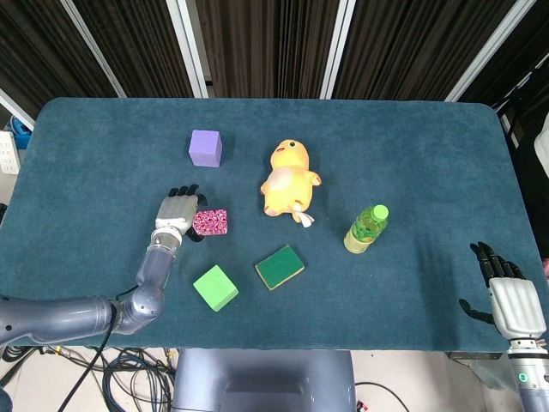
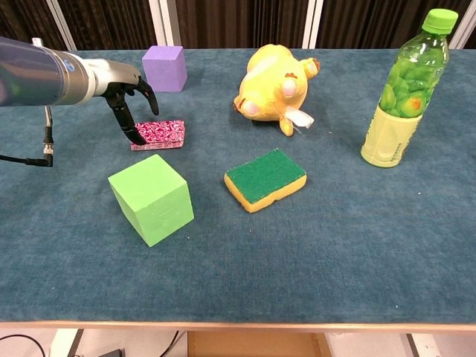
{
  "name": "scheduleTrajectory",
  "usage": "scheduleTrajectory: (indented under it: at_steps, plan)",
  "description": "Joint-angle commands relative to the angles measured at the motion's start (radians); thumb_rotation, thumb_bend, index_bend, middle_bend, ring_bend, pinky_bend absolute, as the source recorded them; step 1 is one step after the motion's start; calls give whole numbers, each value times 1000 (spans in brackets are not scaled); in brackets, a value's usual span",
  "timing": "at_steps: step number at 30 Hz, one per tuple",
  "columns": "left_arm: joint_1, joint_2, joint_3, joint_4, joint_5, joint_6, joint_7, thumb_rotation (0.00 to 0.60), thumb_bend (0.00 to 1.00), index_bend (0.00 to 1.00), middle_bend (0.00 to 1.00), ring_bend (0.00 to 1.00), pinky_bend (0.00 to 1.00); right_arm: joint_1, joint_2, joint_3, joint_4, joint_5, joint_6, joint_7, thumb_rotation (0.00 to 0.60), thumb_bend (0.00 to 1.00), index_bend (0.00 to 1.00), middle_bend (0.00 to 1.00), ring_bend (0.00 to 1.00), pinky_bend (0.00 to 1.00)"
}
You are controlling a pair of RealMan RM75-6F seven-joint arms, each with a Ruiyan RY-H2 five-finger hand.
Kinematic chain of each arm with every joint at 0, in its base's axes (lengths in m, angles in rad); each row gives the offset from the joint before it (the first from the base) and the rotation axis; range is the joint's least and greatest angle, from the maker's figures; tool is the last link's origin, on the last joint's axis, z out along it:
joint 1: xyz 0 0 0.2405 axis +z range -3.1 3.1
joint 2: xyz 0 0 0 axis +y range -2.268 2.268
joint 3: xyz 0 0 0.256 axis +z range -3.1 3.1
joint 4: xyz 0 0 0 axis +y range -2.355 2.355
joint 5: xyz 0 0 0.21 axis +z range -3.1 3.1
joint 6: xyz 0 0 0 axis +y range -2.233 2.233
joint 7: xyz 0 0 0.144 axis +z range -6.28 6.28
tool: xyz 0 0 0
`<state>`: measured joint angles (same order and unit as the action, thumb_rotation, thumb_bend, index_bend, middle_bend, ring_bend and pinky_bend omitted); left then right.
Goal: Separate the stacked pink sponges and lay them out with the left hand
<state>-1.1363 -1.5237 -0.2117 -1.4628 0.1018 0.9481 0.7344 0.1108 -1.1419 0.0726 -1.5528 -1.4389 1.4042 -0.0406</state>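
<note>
My left hand (image 1: 176,211), fingers apart, holding nothing, sits at the left end of the stacked pink speckled sponges (image 2: 159,134) on the teal surface (image 1: 412,154).

Purple cube (image 1: 205,148), yellow duck toy (image 1: 287,179) (on its side), green bottle (image 1: 366,228), green sponge (image 1: 279,267), green cube (image 1: 215,287) on blue table (image 1: 412,146).

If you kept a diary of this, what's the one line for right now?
left hand: at pink sponges, fingertips at their edge | sponges: stacked, on table | right hand: idle

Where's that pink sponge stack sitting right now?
In the head view the pink sponge stack lies left of centre, between the purple cube and green cube, beside the left hand.
</note>
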Motion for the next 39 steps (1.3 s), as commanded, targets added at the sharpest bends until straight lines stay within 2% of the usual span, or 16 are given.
scheduleTrajectory:
  at_steps: [1,11,39]
  plan:
    - [-8,-15,-2,16,-11,-4,9,600,217,348,104,0,0,0,1,0,-1,0,1,2,600,187,4,63,158,217]
    - [-17,-61,-13,81,-27,-19,21,600,217,368,104,0,0,0,2,1,2,-1,1,11,600,187,4,63,158,217]
    - [-17,-89,-27,102,-20,2,55,600,244,442,106,0,0,-1,5,2,2,2,-1,18,600,187,4,63,158,216]
